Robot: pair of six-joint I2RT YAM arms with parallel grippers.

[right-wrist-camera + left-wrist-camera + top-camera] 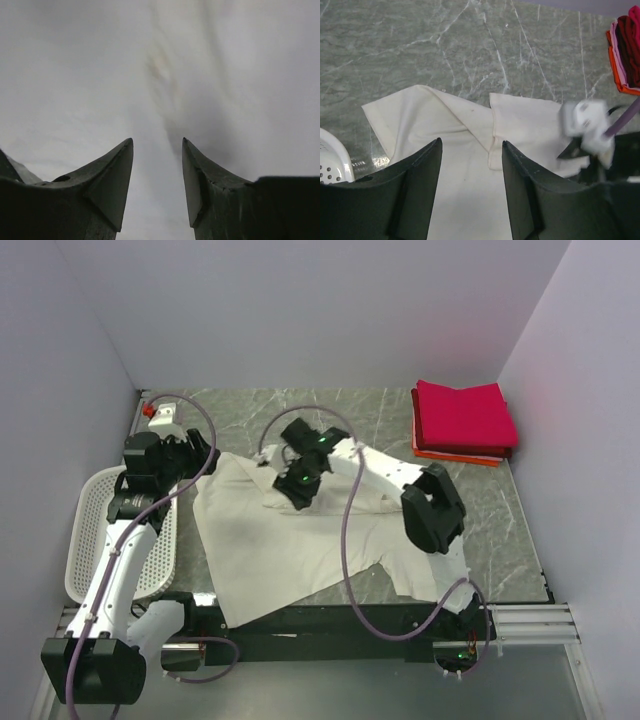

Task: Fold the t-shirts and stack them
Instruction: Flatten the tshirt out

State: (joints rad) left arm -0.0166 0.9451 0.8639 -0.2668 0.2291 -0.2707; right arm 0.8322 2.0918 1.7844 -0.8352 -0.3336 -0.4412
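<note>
Cream shirt (290, 550): lying spread and rumpled across the centre of the surface (380, 410).
Pink and red shirts (462, 420): sitting folded and stacked, upper right.
Left pincer (471, 145): standing apart, gripping nothing, hovering at the cream shirt's left edge.
Right pincer (157, 141): standing apart, nothing between, pointing closely at cream cloth.

Overhead plus wrist close-ups on shirt (290, 550)

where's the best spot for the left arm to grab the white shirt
Likely its far-left corner: the shirt lies flat there, edge free on bare table. Bring the left gripper in low from the left and pinch across that edge.
</note>
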